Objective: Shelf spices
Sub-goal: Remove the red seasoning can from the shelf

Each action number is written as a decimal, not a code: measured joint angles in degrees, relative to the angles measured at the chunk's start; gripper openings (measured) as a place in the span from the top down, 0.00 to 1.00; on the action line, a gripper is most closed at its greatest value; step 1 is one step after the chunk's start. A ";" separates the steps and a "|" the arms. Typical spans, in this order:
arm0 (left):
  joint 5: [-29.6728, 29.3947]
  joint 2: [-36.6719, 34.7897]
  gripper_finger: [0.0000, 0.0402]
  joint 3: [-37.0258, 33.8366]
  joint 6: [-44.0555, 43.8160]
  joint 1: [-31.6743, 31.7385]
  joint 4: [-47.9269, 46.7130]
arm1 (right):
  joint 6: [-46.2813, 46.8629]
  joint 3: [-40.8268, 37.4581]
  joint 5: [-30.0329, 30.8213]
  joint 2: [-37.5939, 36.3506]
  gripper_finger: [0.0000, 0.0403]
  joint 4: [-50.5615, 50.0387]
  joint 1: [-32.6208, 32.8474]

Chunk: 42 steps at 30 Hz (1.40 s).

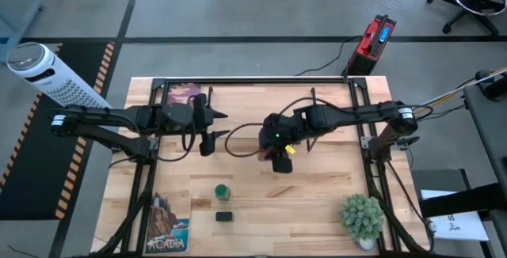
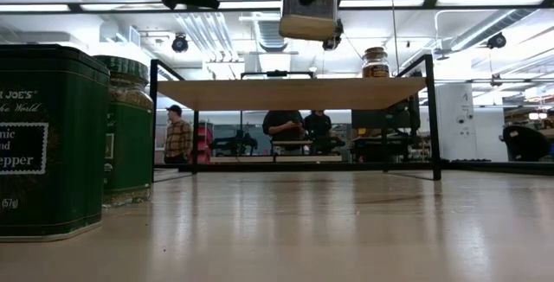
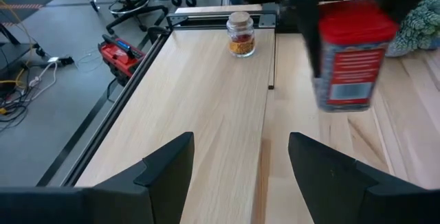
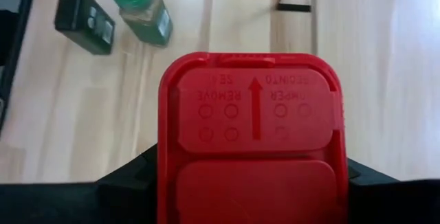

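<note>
My right gripper (image 1: 277, 149) is shut on the red boxy tin (image 3: 349, 53) and holds it in the air over the middle of the table, in front of the shelf (image 2: 286, 93). A tiny round jar (image 2: 375, 61) stands on the shelf board near its right end. On the tabletop near the front, the green-lidded jar (image 1: 223, 191) and the dark square tin (image 1: 224, 216) both rest on their bases. My left gripper (image 3: 237, 176) hangs open above the shelf's left part, empty, and points toward the red tin. My right gripper pinches the red tin between its two fingers, on two opposite sides (image 4: 165, 172) just below the red lid. The fingers come from above, slanting down. The tin hangs lifted clear of table and shelf, lid up and slightly tilted.
A picture book (image 1: 184, 93) lies at the far left and another (image 1: 168, 226) at the near left corner. A potted plant (image 1: 363, 217) stands at the near right. Thin black legs (image 2: 153, 118) carry the shelf. People stand in the room behind.
</note>
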 joint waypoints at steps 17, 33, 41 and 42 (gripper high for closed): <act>0.00 -0.06 0.44 0.00 0.13 0.00 0.28 | 10.32 -0.03 1.98 0.43 0.52 5.47 13.09; 0.09 -2.68 0.44 0.00 -0.15 0.00 3.20 | 21.06 -8.29 9.36 1.96 0.52 18.28 21.50; -0.32 -3.73 0.44 0.00 0.55 0.00 5.56 | 24.71 -8.66 9.07 10.62 0.51 24.97 23.74; -0.41 -3.99 0.44 0.00 0.66 0.00 5.87 | 25.32 -8.67 9.06 11.62 0.51 25.40 23.90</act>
